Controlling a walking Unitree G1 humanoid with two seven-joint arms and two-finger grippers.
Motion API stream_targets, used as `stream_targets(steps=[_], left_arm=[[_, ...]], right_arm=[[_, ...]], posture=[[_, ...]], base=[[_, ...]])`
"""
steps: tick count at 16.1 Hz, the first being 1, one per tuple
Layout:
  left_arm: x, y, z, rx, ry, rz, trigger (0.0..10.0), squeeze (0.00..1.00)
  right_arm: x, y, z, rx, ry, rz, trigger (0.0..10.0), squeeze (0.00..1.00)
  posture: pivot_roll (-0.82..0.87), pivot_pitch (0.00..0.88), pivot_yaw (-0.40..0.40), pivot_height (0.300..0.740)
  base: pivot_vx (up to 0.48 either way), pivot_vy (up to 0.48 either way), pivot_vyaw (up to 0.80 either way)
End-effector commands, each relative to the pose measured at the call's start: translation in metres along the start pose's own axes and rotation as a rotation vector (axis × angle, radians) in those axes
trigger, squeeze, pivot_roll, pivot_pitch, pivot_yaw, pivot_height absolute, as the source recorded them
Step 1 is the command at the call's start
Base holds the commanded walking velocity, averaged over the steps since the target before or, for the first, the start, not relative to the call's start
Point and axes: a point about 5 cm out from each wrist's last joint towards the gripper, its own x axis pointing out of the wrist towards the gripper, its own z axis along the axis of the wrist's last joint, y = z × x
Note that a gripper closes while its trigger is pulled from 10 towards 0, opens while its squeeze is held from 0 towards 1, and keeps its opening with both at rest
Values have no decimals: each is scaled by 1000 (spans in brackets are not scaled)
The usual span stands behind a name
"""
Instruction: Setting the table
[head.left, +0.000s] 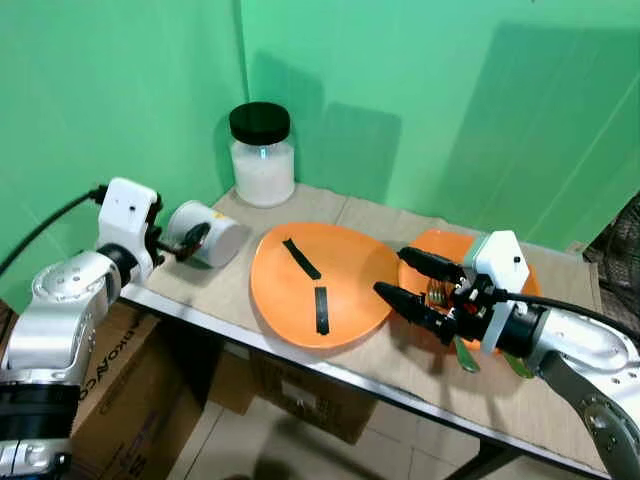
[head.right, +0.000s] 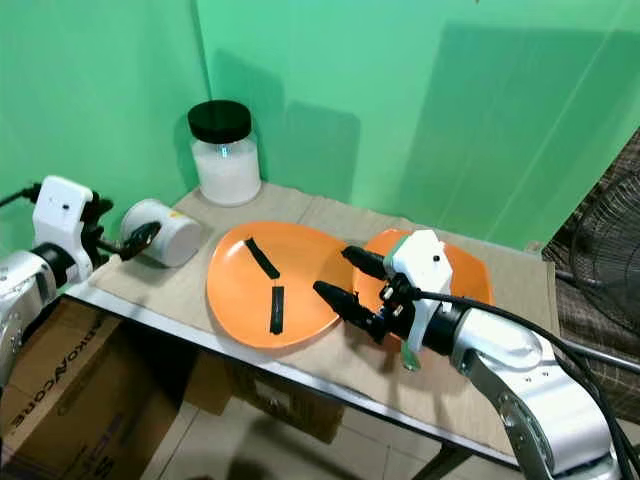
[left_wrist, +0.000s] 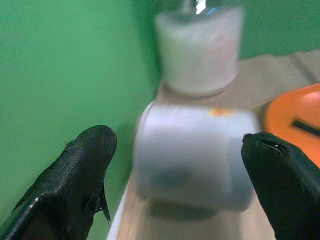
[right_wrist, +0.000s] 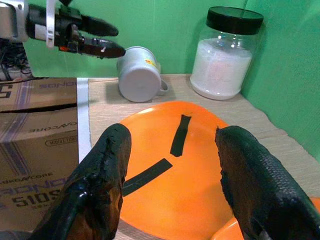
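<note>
A: Left eye view first. What is on the table (head.left: 330, 385)?

B: A beige mat covers it. At the back by the green wall stands a clear glass jar with a black lid (head.left: 262, 155), filled with something white. In front of it a white ceramic mug (head.left: 205, 233) lies tipped on its side near the table's left edge. In the middle sits a large orange plate with two black strips on it (head.left: 320, 283), and to its right a second orange plate (head.left: 448, 262), partly hidden by the right arm.

A: And the left pincer (head.left: 190, 243)?

B: It is released. In the left wrist view its two black fingers (left_wrist: 75, 175) stand wide apart on either side of the fallen mug (left_wrist: 195, 150), not touching it. From the head camera the tips reach the mug's open end.

A: The right pincer (head.left: 412, 283)?

B: Also released, fingers spread, hovering over the gap where the two plates meet. In the right wrist view the big orange plate (right_wrist: 185, 175) shows between the fingers (right_wrist: 100, 185), with nothing gripped.

A: Anything else?

B: Green-handled cutlery (head.left: 466, 356) lies on the second plate under the right wrist; I cannot tell which pieces. Cardboard boxes (head.left: 120, 390) sit on the floor under the table.
</note>
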Motion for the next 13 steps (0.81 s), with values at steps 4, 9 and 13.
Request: stream_targets(steps=[4,9,13], left_arm=[[10,13,-17,-85,47,43,10000,1000],[21,15,-19,-151,13,-35,10000,1000],[27,9,-23,-155,30,-181,10000,0]], right_arm=[[-1,0,3,-26,-5,16,10000,0],[-2,0,4,-31,-2,11,10000,0],[-3,0,5,-34,-2,11,10000,0]], posture=[[-153,0,-22,740],[-159,0,-23,740],[-163,0,-22,740]], base=[[0,0,0],[0,0,0],[0,0,0]])
